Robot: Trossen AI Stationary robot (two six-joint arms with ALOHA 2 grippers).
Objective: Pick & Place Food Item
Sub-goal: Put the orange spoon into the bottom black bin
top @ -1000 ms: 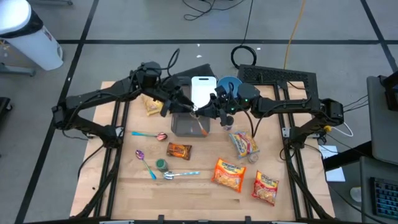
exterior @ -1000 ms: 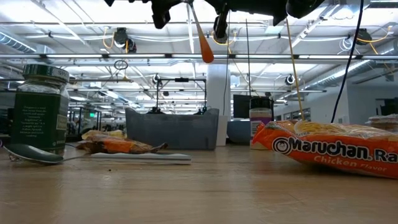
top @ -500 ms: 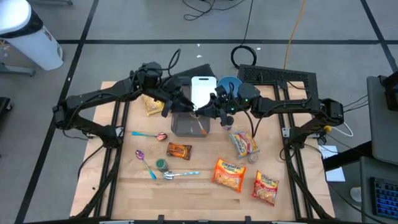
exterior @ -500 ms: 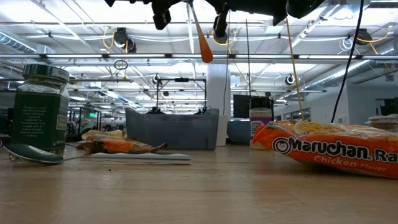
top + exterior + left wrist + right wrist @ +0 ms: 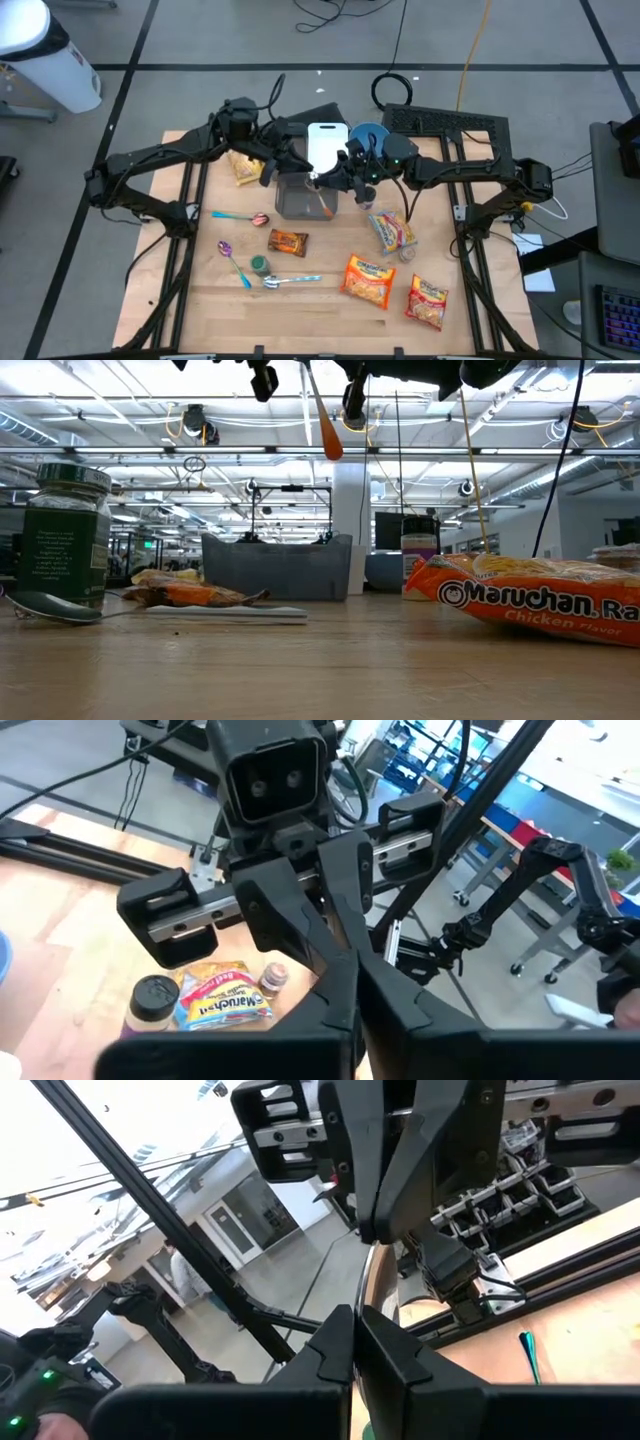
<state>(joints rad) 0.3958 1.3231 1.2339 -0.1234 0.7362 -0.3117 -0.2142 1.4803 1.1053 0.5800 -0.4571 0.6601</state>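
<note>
**A:** Where are the two grippers?

**B:** Both are in the air above the grey bin [image 5: 298, 203], which sits in the middle of the table [image 5: 320, 320] towards its far edge. The left gripper [image 5: 305, 172] comes in from the left and the right gripper [image 5: 330, 180] from the right. They meet tip to tip.

**A:** What are the fingers doing?

**B:** Both pairs are drawn narrow on one thing, an orange-handled utensil [image 5: 325, 207]. In the right wrist view its shiny metal part runs from that arm's pinched fingers up to the left gripper's. In the low view its orange end [image 5: 331, 448] hangs tilted, high above the bin [image 5: 277, 567].

**A:** And the food?

**B:** All of it lies on the table, untouched. One ramen packet [image 5: 392, 232] is right of the bin. A second ramen packet [image 5: 368, 279] and a third ramen packet [image 5: 428, 301] lie near the edge where the low camera sits, towards the right-hand corner. A candy bar [image 5: 288, 241] lies just below the bin, and a yellow snack bag [image 5: 243, 168] under the left arm, towards the left edge.

**A:** Anything else?

**B:** A green-lidded jar [image 5: 259, 264] stands upright beside a purple spoon [image 5: 233, 262] and a blue-handled spoon [image 5: 290, 281]. A teal-handled spoon [image 5: 240, 215] lies left of the candy bar. A white cutting board [image 5: 325, 145] and a blue bowl [image 5: 368, 133] are at the far edge.
</note>
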